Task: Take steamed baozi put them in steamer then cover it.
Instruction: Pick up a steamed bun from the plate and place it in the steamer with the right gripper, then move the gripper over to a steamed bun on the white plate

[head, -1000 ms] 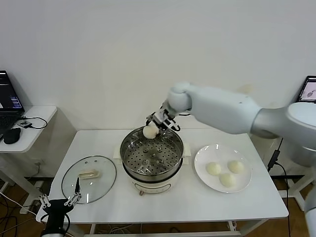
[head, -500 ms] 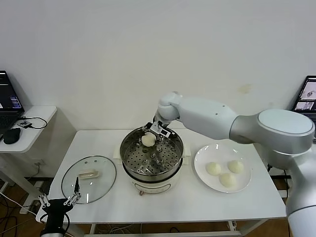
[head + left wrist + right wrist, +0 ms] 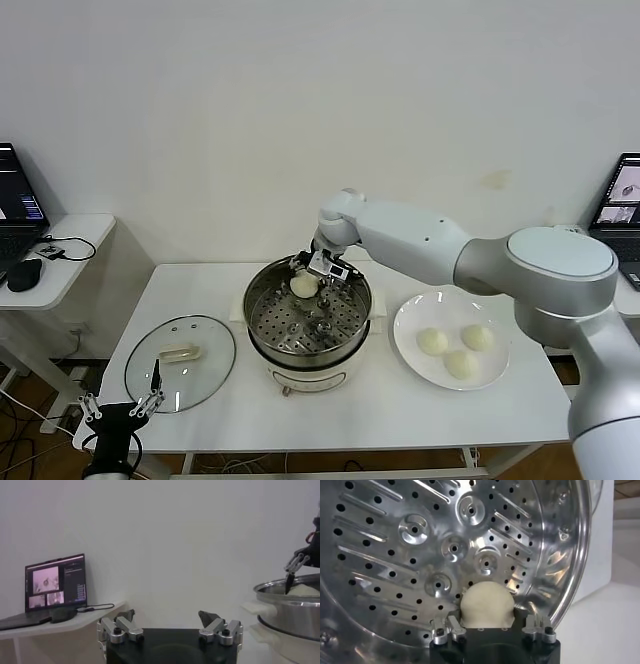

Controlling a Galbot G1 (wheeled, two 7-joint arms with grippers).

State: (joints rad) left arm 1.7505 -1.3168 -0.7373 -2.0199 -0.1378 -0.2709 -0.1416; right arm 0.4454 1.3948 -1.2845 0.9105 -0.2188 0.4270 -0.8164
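One steamed baozi (image 3: 303,286) (image 3: 486,605) rests on the perforated tray at the back of the steamer (image 3: 300,352) (image 3: 410,555). My right gripper (image 3: 310,278) (image 3: 487,617) reaches down inside the pot, open, its jaws standing wide on either side of that bun. Three more baozi (image 3: 432,341) (image 3: 478,337) (image 3: 461,364) lie on the white plate (image 3: 415,315) to the right of the steamer. The glass cover (image 3: 205,375) with its cream handle (image 3: 180,352) lies flat on the table to the left. My left gripper (image 3: 118,407) (image 3: 169,617) hangs open and empty above the table's front left corner.
A side table (image 3: 70,250) with a laptop and mouse stands at far left; another laptop (image 3: 625,190) is at far right. From the left wrist view the steamer's rim (image 3: 290,587) shows, with the right gripper's fingers (image 3: 295,567) above it.
My right gripper has come down into the steamer with the baozi and its jaws have spread; the bun now sits on the tray. The left arm has not moved.
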